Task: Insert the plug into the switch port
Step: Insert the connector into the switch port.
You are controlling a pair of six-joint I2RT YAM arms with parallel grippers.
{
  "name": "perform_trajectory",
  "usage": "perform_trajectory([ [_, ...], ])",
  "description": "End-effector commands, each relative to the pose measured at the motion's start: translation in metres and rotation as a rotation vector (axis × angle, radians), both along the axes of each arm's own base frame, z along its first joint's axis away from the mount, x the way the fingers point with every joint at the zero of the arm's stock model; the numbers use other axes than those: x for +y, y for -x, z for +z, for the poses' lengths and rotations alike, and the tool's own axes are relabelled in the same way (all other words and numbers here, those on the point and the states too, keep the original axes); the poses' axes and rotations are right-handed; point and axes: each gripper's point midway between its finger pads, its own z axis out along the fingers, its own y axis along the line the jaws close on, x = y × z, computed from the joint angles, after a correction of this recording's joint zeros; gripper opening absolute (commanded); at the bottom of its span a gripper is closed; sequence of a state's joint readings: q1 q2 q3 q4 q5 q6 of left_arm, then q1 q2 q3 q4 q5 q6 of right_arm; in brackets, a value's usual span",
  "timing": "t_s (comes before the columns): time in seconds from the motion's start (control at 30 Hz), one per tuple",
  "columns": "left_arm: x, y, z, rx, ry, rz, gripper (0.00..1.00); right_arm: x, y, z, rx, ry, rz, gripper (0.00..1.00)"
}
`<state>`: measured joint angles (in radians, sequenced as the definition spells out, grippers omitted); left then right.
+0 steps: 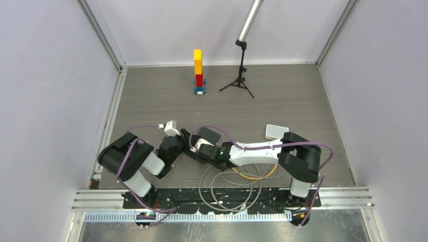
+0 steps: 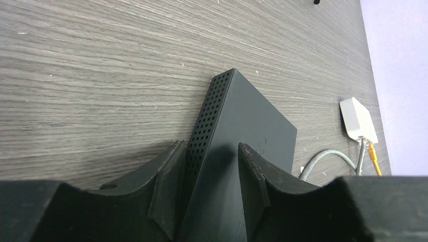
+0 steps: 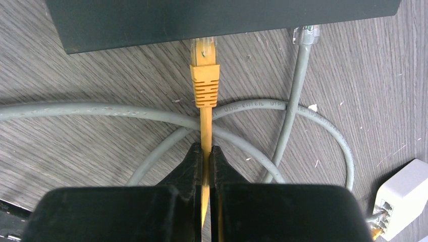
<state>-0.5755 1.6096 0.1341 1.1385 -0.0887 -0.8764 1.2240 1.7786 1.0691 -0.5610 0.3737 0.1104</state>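
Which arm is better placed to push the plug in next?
Right: the right gripper is shut on the orange cable behind the plug, which points at the black box; the left gripper straddles that box.

**Colours across a grey wood-grain worktop point(image 1: 282, 96)**

The worktop is grey-brown with fine, streaky wood grain, enclosed by pale lilac walls point(image 1: 45, 75). The dark box point(image 2: 242, 126) is matt charcoal, and its narrow side carries a regular grid of small round holes. The orange cable point(image 3: 205, 126) ends in a ribbed orange boot point(image 3: 205, 83) and a clear, glassy plug point(image 3: 203, 50). Grey cables point(image 3: 101, 112), one with faint printed lettering, loop across the grain. The white box point(image 3: 404, 196) is plain off-white. At the back, a block tower point(image 1: 199, 70) runs yellow, then red, down to a blue base, near a black tripod point(image 1: 241, 75). The left arm point(image 1: 134, 161) and right arm point(image 1: 252, 151) are black with white sections, trailing purple cables point(image 1: 323, 151). A green light point(image 1: 222, 151) glows on the right arm.
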Motion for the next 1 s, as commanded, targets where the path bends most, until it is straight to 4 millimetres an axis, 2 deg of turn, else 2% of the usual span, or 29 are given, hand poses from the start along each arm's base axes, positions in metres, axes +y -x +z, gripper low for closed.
perform_trajectory([
  [0.0,-0.003,0.067,-0.066,0.268,-0.094,-0.199,0.44,0.030,-0.009,-0.018,0.001,-0.099,-0.022,0.01],
  [0.4,-0.024,0.090,-0.074,0.288,0.037,-0.300,0.39,0.039,-0.026,-0.015,-0.022,-0.181,-0.076,0.00],
  [0.5,-0.028,0.096,-0.077,0.291,0.025,-0.319,0.40,0.042,-0.028,-0.015,-0.024,-0.193,-0.078,0.00],
  [0.7,-0.037,0.100,-0.063,0.253,0.046,-0.345,0.41,0.044,-0.037,-0.009,-0.054,-0.246,-0.113,0.00],
  [0.97,-0.055,0.115,-0.063,0.254,0.044,-0.400,0.41,0.056,-0.048,-0.005,-0.052,-0.304,-0.128,0.00],
])
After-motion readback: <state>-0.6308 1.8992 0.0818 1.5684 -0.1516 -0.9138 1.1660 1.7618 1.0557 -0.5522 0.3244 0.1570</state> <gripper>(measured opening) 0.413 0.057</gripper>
